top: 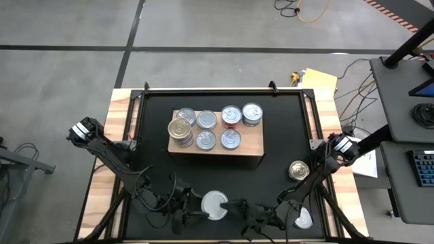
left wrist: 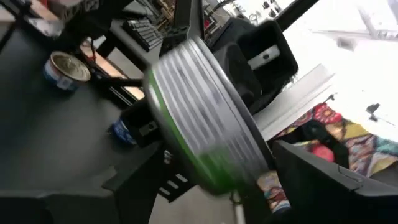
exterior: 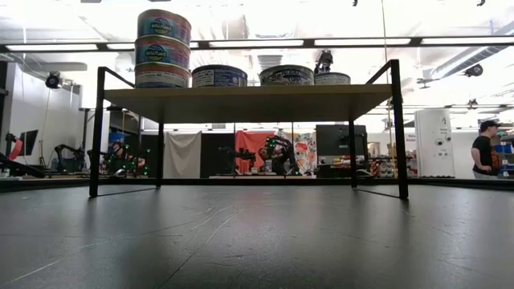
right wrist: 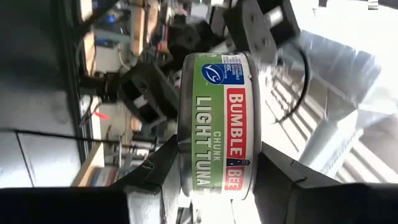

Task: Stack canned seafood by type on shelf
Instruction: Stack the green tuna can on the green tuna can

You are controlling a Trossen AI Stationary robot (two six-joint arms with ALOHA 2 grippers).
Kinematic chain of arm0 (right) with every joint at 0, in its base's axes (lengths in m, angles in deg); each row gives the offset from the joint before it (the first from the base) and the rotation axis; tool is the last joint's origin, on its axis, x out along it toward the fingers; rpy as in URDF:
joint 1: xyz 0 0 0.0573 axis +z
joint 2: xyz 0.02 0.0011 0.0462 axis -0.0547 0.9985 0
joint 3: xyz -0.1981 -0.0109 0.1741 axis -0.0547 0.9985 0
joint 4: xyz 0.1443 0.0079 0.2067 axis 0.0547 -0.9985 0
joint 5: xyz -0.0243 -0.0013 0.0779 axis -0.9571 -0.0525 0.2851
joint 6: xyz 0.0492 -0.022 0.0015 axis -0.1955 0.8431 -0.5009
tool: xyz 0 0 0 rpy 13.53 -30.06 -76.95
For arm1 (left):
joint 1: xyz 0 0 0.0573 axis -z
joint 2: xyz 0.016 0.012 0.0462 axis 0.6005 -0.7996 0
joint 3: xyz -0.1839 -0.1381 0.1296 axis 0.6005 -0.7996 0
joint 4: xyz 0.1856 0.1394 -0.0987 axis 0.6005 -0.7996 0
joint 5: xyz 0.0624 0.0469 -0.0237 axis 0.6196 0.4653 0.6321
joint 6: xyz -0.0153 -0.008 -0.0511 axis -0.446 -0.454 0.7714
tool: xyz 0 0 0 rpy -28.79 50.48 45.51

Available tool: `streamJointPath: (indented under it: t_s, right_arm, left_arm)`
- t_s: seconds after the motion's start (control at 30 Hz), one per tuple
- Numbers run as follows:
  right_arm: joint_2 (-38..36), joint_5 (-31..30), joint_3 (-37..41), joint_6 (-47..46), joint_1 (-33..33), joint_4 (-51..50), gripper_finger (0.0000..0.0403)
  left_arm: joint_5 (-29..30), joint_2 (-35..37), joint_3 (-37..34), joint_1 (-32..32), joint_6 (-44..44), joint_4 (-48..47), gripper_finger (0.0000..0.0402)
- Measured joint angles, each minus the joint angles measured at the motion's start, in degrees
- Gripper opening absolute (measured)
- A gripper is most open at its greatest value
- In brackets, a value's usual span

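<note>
A tuna tin with a green and red label hangs clear of the black mat near the table's front edge. My right gripper is shut on it from the right. My left gripper faces it from the left, open. Its fingers stand wide on either side of the tin. The wooden shelf at the table's middle carries several tins. One stack of three stands at its front left corner. My right gripper pinches the tin across its two flat ends, close to the rim. One finger is on each end. The fingers come level from the table's right. The tin is lifted clear of the mat, a flat end facing up.
A gold-lidded tin sits on the mat right of the shelf. A silver-lidded one lies at the front right, partly under my right arm. Bare mat lies between the shelf and the grippers. A black frame stands around the shelf.
</note>
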Motion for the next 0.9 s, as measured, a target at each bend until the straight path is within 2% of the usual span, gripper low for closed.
streamJointPath:
  t_s: [0.13, 0.3, 0.43, 0.57, 0.73, 0.9]
  right_arm:
    - [-0.3, -3.3, -0.2, 0.2, 0.0, 1.7, 0.0139]
    - [-0.5, -6.6, -0.4, 0.3, -0.8, 3.9, 0.0139]
    - [-0.7, -9.6, -0.6, -1.1, -3.0, 7.6, 0.0139]
    - [-0.7, -10.3, -0.6, -4.0, -6.2, 7.6, 0.0139]
    - [-1.1, -10.3, -0.6, -13.5, -12.3, 7.8, 0.014]
    - [-3.2, -7.2, -1.7, -19.8, -18.9, 7.6, 0.014]
  left_arm:
    - [0.6, 1.9, -0.1, -0.1, -3.2, -2.5, 0.0283]
    - [1.3, 5.4, -0.1, -0.1, -13.6, -5.7, 0.0283]
    - [1.3, 10.2, -0.1, -0.1, -20.3, -15.1, 0.0283]
    - [3.3, 15.2, -0.1, 0.0, -21.8, -27.0, 0.0283]
    - [11.0, 20.9, 2.1, 0.3, -24.7, -45.8, 0.0283]
    - [26.2, 24.1, 5.1, 1.1, -28.6, -63.8, 0.0283]
